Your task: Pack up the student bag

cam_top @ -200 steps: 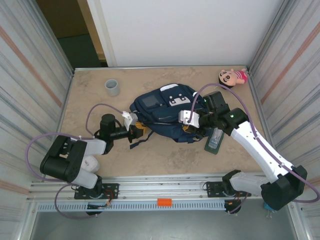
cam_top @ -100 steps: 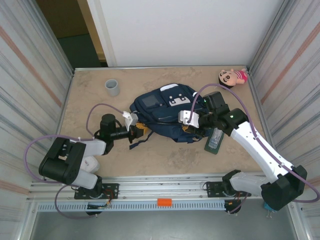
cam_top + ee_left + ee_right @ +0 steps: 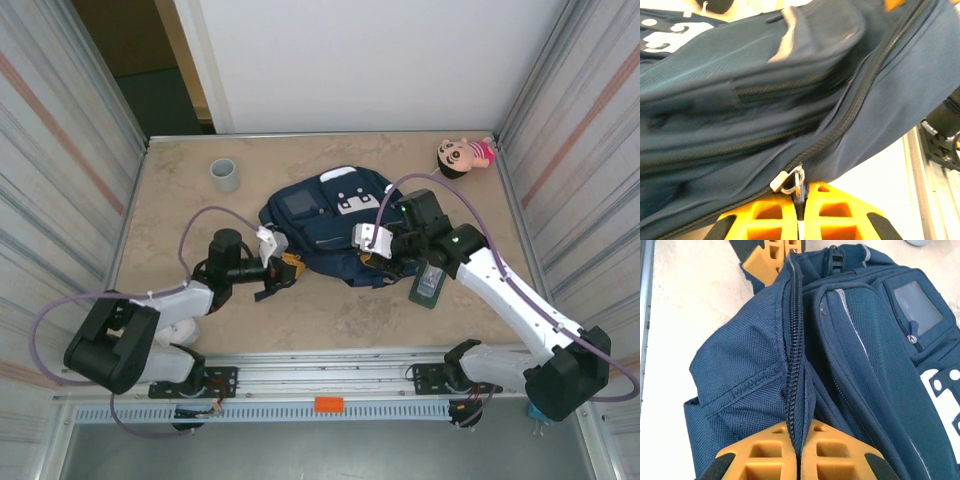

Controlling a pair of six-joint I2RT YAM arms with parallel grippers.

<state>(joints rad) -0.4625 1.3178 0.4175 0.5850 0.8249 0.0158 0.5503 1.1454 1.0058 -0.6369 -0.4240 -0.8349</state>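
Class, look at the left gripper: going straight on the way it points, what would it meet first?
The student bag. The left gripper is shut on the zipper pull at the bag's seam, so the navy fabric lies directly ahead, touching or nearly so.

No text or number is legible, even on the white patches (image 3: 351,203) of the student bag (image 3: 318,232).

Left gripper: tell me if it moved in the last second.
Yes. The left gripper shifted slightly right along the student bag, away from the grey cup.
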